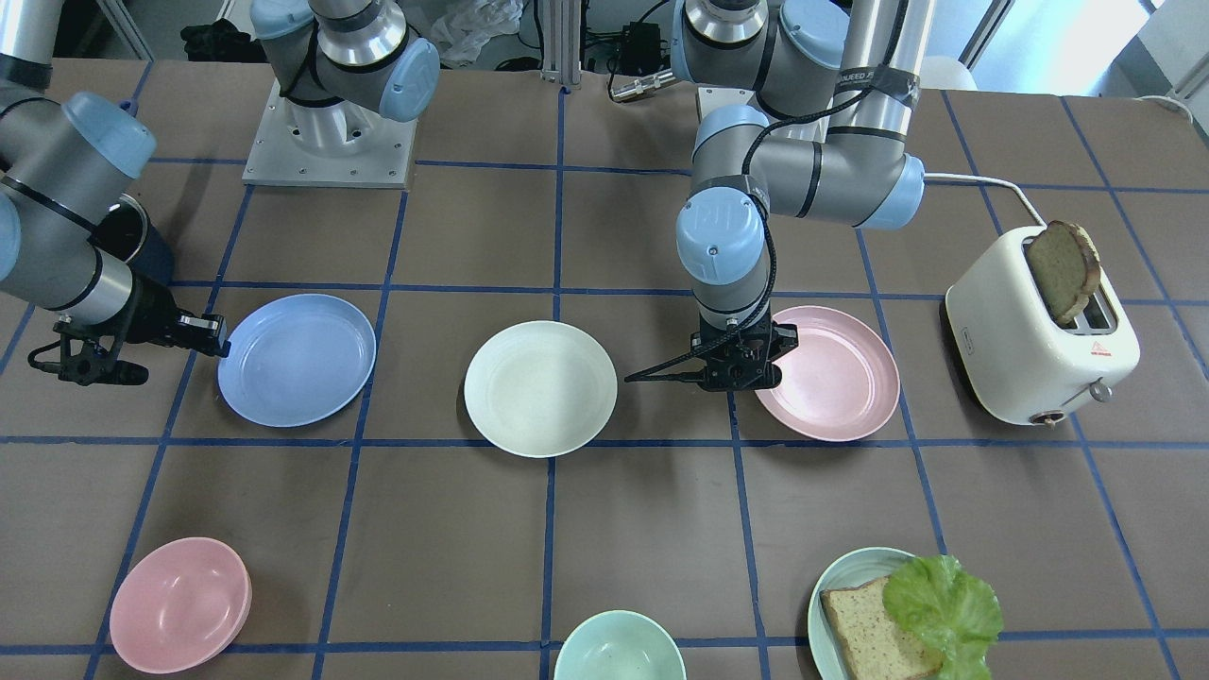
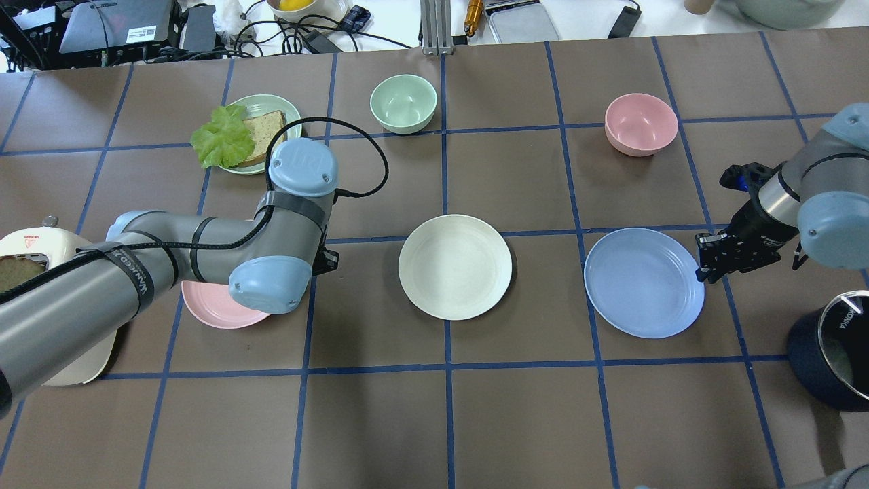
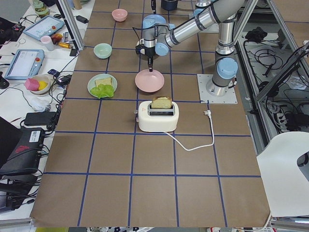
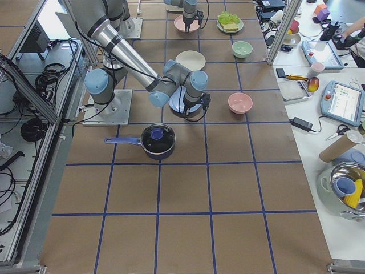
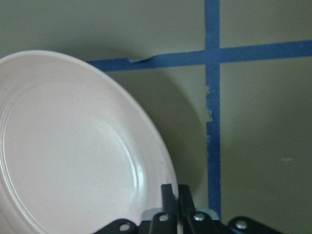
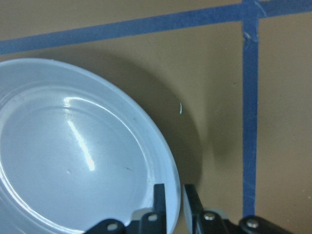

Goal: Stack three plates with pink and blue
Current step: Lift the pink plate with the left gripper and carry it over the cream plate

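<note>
Three plates lie in a row on the brown table: pale blue (image 1: 297, 359), cream-white (image 1: 540, 387) in the middle, and pale pink (image 1: 841, 378). My left gripper (image 1: 746, 378) is shut on the pink plate's rim; in the left wrist view its fingers (image 5: 168, 195) pinch the rim of the pink plate (image 5: 73, 146). My right gripper (image 1: 219, 338) is part open at the blue plate's outer rim; in the right wrist view the gripper (image 6: 174, 197) straddles the rim of the blue plate (image 6: 78, 156). Both plates cast a shadow beneath the edge at the gripper. In the overhead view my left arm covers much of the pink plate (image 2: 217, 305).
A white toaster (image 1: 1039, 331) with a bread slice stands beyond the pink plate. A dark blue pot (image 2: 831, 353) sits near my right arm. A pink bowl (image 1: 179, 604), a mint bowl (image 1: 619, 647) and a teal plate (image 1: 845, 571) with bread and lettuce line the far edge.
</note>
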`<state>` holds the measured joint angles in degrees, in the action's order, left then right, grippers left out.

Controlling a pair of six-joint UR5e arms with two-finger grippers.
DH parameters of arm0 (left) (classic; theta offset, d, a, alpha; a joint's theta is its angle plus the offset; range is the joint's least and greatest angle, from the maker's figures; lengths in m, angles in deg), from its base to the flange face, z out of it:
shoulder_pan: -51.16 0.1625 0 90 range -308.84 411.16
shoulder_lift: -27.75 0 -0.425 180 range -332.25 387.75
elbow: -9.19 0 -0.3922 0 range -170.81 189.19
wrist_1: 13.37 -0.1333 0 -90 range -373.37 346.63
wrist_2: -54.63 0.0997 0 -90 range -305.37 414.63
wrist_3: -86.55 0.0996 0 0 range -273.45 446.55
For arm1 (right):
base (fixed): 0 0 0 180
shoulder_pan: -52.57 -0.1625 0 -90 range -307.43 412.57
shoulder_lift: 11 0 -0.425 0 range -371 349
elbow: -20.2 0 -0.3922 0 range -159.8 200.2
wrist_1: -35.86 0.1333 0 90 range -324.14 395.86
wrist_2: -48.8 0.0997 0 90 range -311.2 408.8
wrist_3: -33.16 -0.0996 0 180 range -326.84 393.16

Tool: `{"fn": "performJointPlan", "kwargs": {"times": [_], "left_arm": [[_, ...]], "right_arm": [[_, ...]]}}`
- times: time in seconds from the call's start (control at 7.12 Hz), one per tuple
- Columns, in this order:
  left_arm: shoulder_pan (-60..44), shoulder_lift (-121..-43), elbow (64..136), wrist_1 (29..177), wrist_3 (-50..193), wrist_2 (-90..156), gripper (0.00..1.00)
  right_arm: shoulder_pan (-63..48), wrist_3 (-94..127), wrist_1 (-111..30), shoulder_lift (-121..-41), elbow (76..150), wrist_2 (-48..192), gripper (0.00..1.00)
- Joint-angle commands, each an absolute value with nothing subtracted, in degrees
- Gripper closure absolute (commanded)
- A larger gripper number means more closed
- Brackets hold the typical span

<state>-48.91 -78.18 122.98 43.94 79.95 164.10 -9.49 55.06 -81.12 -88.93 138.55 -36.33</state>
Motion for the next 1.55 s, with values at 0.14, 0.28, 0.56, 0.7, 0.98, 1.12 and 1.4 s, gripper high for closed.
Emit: {"fn": "performJointPlan", "kwargs": {"times": [0.14, 0.28, 0.56, 0.7, 0.98, 1.12, 1.4], "left_arm": [[-53.5, -79.0, 110.6, 59.0, 76.7, 164.1, 1.0], [-55.2, -79.9, 109.0, 59.1, 74.2, 163.9, 1.0], [-59.1, -82.5, 104.9, 59.9, 69.0, 163.7, 1.0], [-60.8, -83.7, 102.6, 61.9, 66.4, 163.7, 1.0], [-64.2, -87.1, 95.5, 66.2, 61.8, 161.9, 1.0], [-66.0, -89.5, 92.3, 66.3, 60.4, 160.5, 1.0], [-70.3, -94.3, 86.8, 67.1, 59.6, 160.5, 1.0]], "right_arm": [[-9.4, 54.6, -83.6, -86.6, 139.2, -36.4, 0.73], [-9.3, 54.5, -85.5, -86.2, 139.4, -36.4, 0.71], [-9.3, 54.5, -85.4, -86.2, 139.4, -36.3, 1.0], [-9.3, 54.6, -84.9, -86.2, 139.4, -36.3, 1.0], [-9.2, 54.9, -84.7, -87.0, 139.1, -36.4, 1.0], [-9.2, 55.9, -84.7, -87.2, 138.1, -36.4, 1.0], [-9.3, 56.0, -79.7, -87.5, 133.7, -37.2, 1.0]]}}
